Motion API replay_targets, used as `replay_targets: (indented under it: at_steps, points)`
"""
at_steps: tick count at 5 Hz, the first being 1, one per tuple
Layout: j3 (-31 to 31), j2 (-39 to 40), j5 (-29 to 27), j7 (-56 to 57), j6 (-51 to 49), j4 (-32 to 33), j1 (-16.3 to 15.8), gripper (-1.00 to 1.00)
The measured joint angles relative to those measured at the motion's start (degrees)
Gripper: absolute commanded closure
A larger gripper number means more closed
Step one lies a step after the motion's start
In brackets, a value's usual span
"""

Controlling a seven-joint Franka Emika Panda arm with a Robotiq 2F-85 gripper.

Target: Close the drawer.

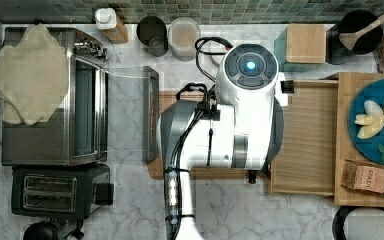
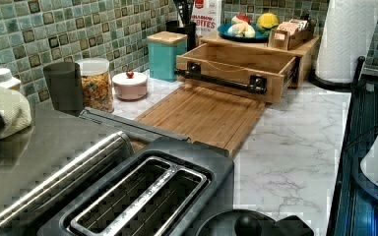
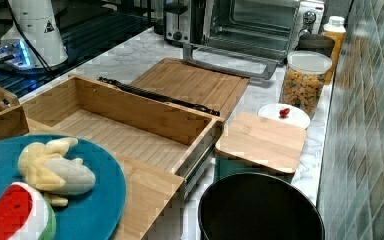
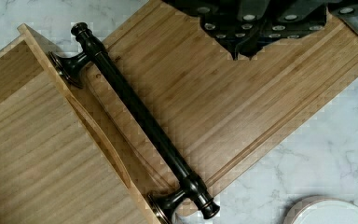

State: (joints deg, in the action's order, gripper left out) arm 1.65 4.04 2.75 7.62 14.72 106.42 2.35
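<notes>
Beneath the white arm in the top view, the drawer [image 1: 305, 137] stands pulled out of its low wooden stand [image 1: 344, 130] toward the cutting board [image 1: 156, 170], so it awaits a push back in. From the left view, it is a shallow, empty pale-wood box with a dark bar handle [image 2: 221, 79] across its front. Under the wrist view's pincer [image 4: 247, 35], whose opening I cannot tell, the handle lies just beyond, over the board.

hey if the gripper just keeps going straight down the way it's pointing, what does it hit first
Most likely the cutting board. In the wrist view the gripper points down at the board, beside the drawer's dark handle rather than over it. Its height above the board is unclear.
</notes>
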Motion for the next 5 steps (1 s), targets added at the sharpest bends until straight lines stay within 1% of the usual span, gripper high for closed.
replay_targets:
  at_steps: [3,4,5]
  points:
    - [0.0,1.39,0.09,1.04,1.57,1.06,0.06,1.0]
    - [-0.3,0.95,0.09,6.32,5.26,3.64,0.16,1.0]
    - [-0.86,0.94,2.4,14.04,7.3,6.83,0.09,1.0]
